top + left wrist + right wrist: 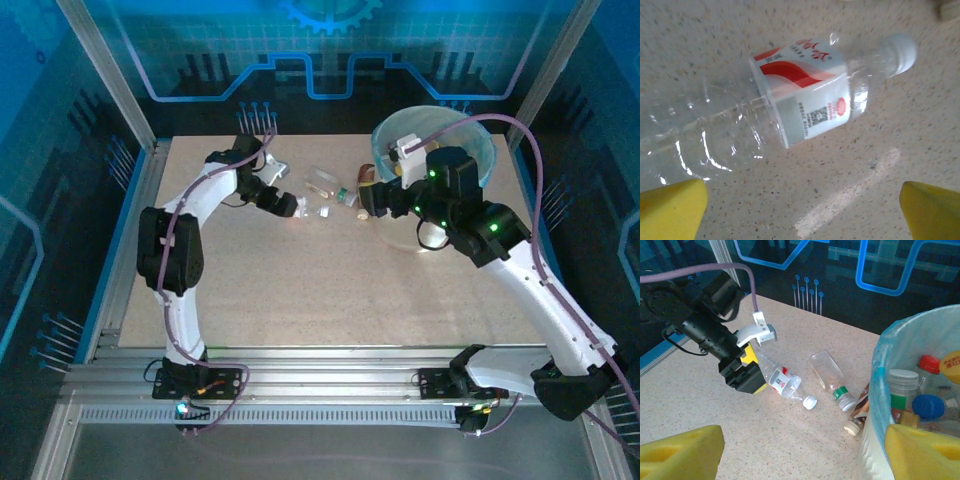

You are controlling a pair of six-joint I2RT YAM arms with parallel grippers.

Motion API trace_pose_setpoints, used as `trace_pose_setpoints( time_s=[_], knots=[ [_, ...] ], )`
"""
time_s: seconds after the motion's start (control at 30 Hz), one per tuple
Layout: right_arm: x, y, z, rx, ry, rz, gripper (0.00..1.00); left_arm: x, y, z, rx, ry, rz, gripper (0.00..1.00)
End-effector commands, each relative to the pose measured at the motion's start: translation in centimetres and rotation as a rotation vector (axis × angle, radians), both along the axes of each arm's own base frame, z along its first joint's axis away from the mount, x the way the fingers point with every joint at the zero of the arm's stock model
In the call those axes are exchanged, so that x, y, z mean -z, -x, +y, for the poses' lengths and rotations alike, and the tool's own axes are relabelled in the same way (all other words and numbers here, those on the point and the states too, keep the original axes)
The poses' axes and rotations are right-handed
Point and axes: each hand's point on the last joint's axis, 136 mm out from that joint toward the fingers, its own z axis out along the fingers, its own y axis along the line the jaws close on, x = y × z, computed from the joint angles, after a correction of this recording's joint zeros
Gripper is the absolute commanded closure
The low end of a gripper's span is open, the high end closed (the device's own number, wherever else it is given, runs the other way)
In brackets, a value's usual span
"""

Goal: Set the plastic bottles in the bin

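Route any pass over the near half of the table [330, 300], where the surface is bare. At the far right the bin [480, 150] blocks the corner. Three bottles lie between it and the left gripper [751, 374]. The red-label bottle [782, 381] lies just ahead of the gripper's wide-open jaws, the green-cap bottle [829, 371] is beside it, and the brown-label bottle [858, 412] is at the bin's foot.

Clear glossy plastic bottle [715, 130], wall ribbed and crinkled, label [800, 95] smooth and shiny, tabletop [890, 165] matt, speckled, stone-like, bin [872, 460] liner [880, 350] thin translucent blue film, left hand [801, 200] pads [670, 210] matt yellow, foam-like.
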Motion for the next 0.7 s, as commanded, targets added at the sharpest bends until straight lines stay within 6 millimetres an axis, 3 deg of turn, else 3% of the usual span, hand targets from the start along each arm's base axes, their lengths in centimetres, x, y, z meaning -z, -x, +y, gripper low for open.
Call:
trace_pose_setpoints(
  time_s=[0.0,0.27,0.4,0.53,0.67],
  knots=[
    [-1.0,0.6,-0.1,0.001,-0.006,-0.025,0.15,-3.8,-2.2,-0.6,-0.011,0.03,-0.13,0.01],
    [-0.4,0.4,0.1,-0.001,0.009,-0.011,0.15,0.5,-6.6,-0.2,-0.049,-0.038,-0.066,0.01],
    [0.2,0.2,-0.1,0.006,0.035,-0.004,0.14,1.4,-8.1,-0.5,-0.086,-0.021,-0.07,0.01],
    [0.8,0.1,0.0,0.002,0.047,0.004,0.14,2.4,-8.2,-0.3,-0.106,-0.026,-0.055,0.01],
    [0.8,-0.1,0.1,-0.004,0.057,0.003,0.14,3.5,-6.7,-0.3,-0.102,-0.028,0.009,0.01]
  ],
)
